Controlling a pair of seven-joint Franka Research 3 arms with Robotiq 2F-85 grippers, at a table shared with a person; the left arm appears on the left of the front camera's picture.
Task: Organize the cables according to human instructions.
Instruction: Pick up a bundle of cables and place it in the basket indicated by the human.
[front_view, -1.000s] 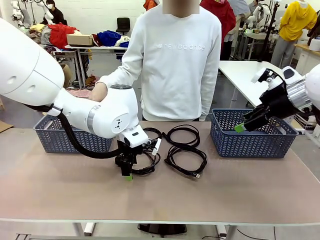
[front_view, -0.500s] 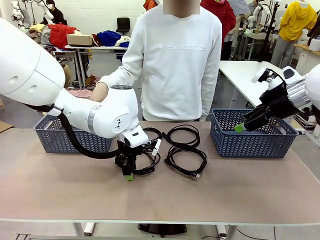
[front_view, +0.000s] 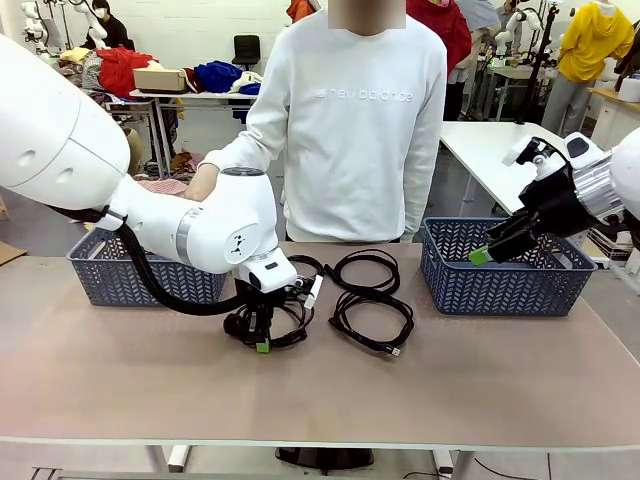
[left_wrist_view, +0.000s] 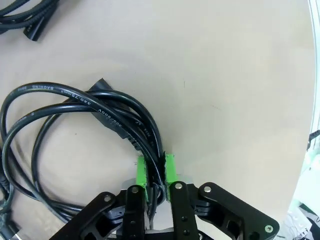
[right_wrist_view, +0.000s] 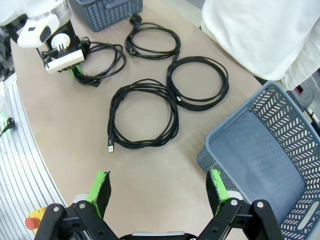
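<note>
Green pads of the left gripper are pressed together on a bundle of strands of the gripped cable, a black coil. The strands leave the pads along the line of the fingers, then curve off to one side. The loop thus spreads beside the gripper, with its long axis across the fingers. The loop still rests on the table.

Beyond this gripper, toward the table's middle, three more black coils lie flat and apart from it. The second cable is a nearly round loop whose free end carries a small plug pointing toward the right gripper. That gripper hovers above the table with its pads wide apart and nothing between them. The third cable lies just past the second, farther from the right gripper, their rims touching or nearly so. The fourth cable lies farthest from the right gripper, just beyond the left gripper and near the left basket.

The right basket, blue-grey and perforated, stands just beside the right gripper. At the far edge stands a person in a white sweatshirt. One hand is near the left basket, partly hidden by the left arm.
</note>
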